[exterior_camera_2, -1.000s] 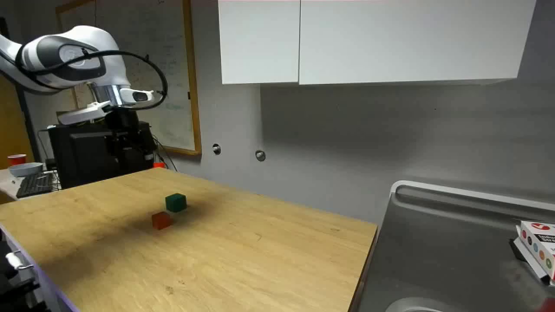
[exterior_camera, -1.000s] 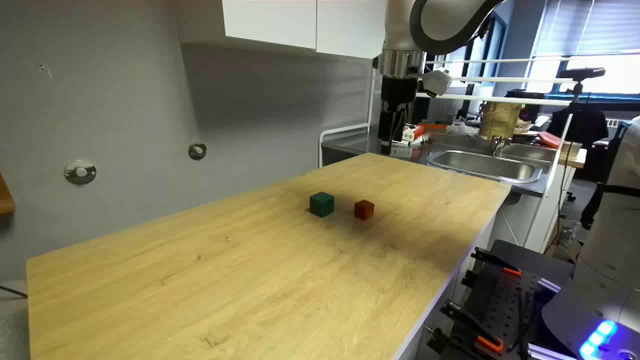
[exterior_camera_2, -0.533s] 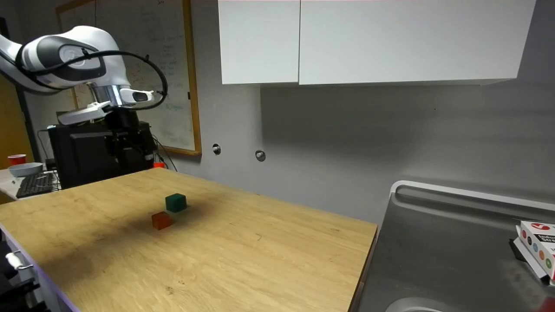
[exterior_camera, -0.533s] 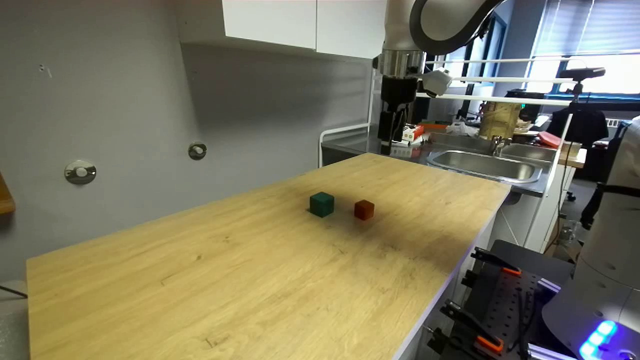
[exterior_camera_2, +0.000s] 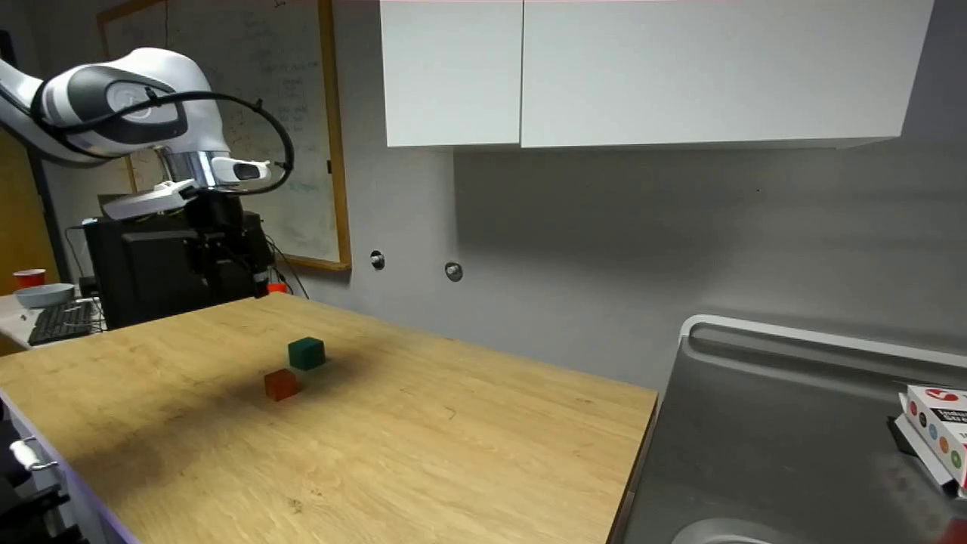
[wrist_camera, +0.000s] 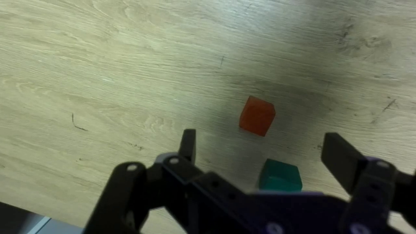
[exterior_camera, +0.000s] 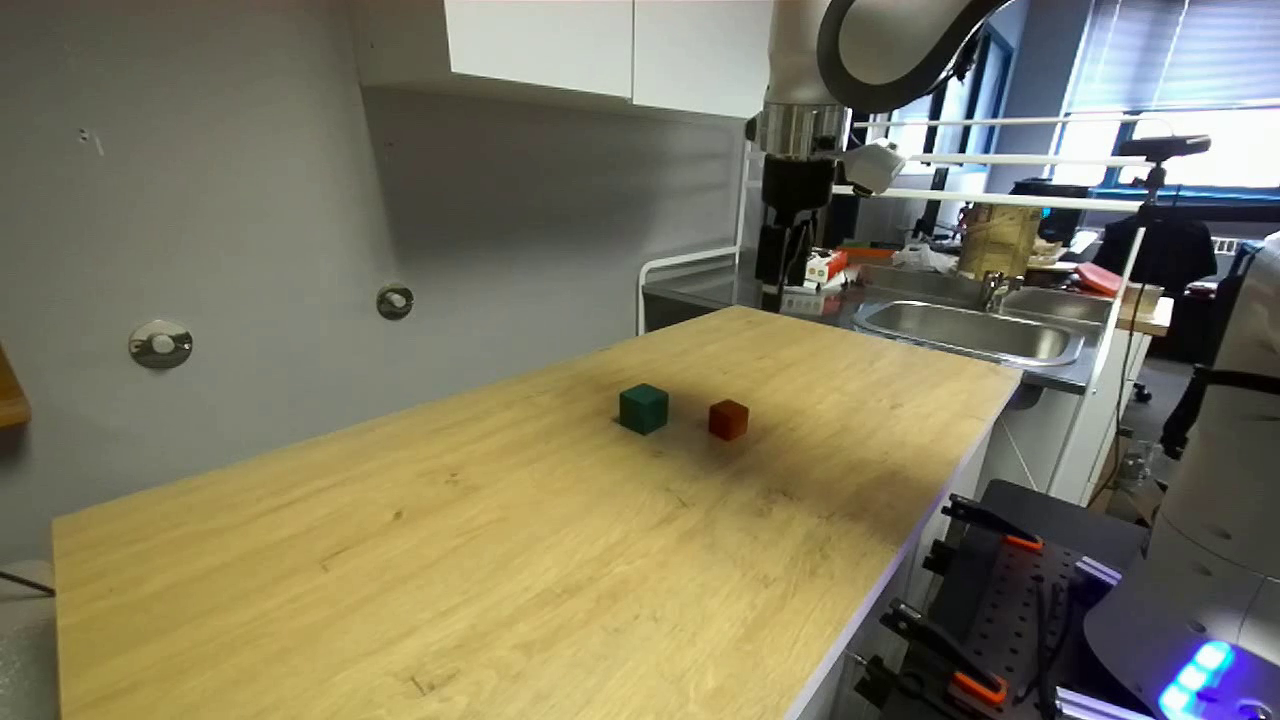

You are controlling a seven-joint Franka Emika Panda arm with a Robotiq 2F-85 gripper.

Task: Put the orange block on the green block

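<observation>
Overhead, the black two-fingered gripper (wrist_camera: 261, 143) hangs, jaws wide apart; in the wrist view the small red-orange cube (wrist_camera: 257, 116) rests on the wood-grain tabletop (wrist_camera: 107, 74), between them left to right but just beyond their line, the dark green cube (wrist_camera: 281, 176) nearer.

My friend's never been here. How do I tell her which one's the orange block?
Start at the big wooden tabletop along the grey wall, and find the green block, a small dark green cube. The orange block sits near it without touching, on the side toward the robot's base. It's a small cube too, but red-orange instead of green.
</observation>
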